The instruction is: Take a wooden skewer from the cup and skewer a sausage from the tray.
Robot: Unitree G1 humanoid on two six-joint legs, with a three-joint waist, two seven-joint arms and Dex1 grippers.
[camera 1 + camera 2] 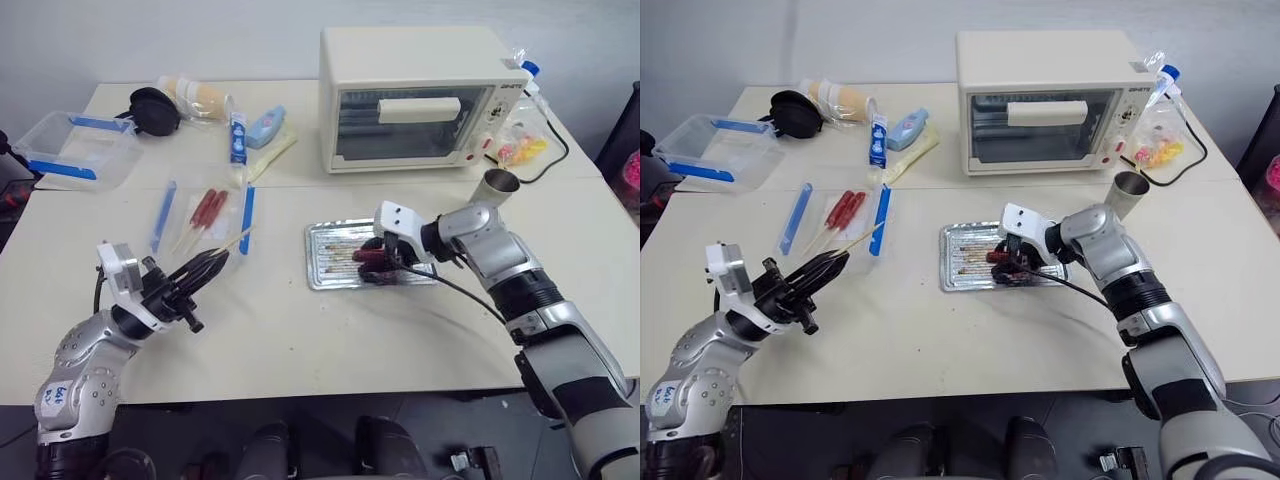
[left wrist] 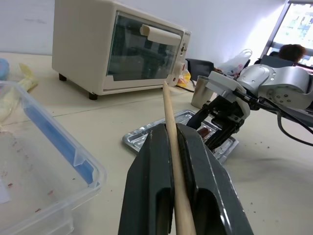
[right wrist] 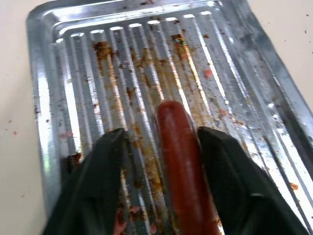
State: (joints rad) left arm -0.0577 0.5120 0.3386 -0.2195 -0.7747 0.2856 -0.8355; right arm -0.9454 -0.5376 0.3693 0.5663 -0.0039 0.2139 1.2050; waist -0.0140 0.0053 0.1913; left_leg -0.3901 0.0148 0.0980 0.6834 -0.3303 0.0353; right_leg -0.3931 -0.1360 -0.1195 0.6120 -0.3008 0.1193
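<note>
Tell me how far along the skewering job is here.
Done: the left gripper is shut on the wooden skewer, out of the cup. In hand: the right gripper straddles the sausage on the tray. Left: piercing it.

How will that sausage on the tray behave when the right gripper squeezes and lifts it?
The sausage looks smooth and round, so it may roll along the tray's ridges or slip between the right gripper's fingers. Its glossy skin and the tray's brown grease stains suggest it's slick. It's probably soft, so a hard squeeze might dent it.
</note>
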